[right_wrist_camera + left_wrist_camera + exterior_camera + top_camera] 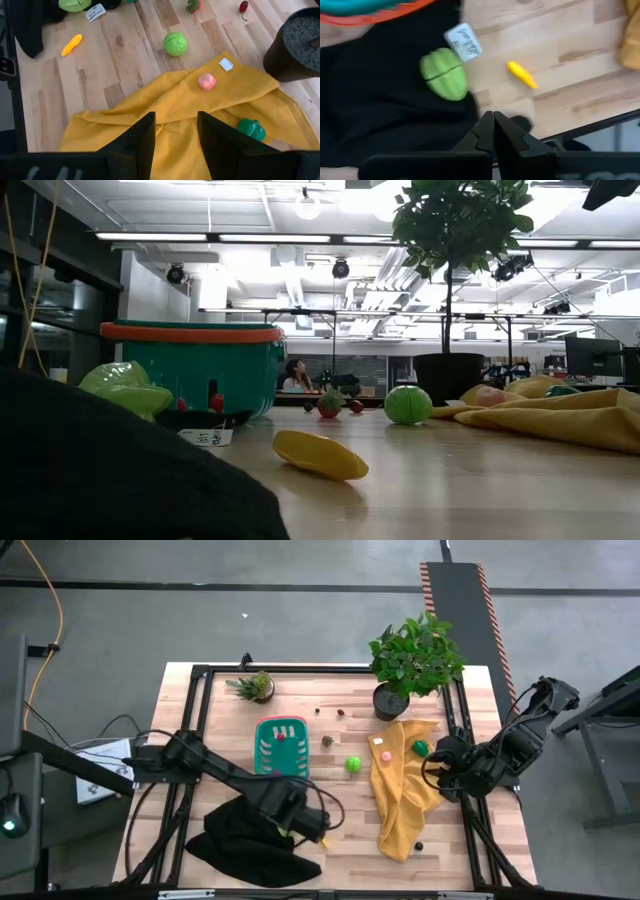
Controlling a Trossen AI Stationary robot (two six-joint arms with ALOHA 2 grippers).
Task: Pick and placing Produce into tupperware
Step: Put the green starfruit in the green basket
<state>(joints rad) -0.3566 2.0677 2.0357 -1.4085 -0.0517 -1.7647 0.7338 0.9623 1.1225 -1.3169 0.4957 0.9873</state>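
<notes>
The tupperware, a teal basket (281, 745) with a red-pink rim, stands mid-table with a small red piece showing inside. My left gripper (493, 121) is shut and points down over the edge of a black cloth (250, 840), holding nothing. A yellow-green produce piece (444, 74) lies on that cloth, and a yellow one (521, 74) on the wood beside it. My right gripper (176, 135) hovers open above a yellow cloth (165, 110), on which a pink piece (206, 81) and a green piece (251, 129) lie. A round green piece (175, 43) rests on the table.
A large potted plant (410, 665) stands at the far right and a small one (255, 687) at the far left. Tiny produce pieces (327, 741) lie beyond the basket, and a dark one (419, 846) sits near the front. A black frame (200, 675) rims the table.
</notes>
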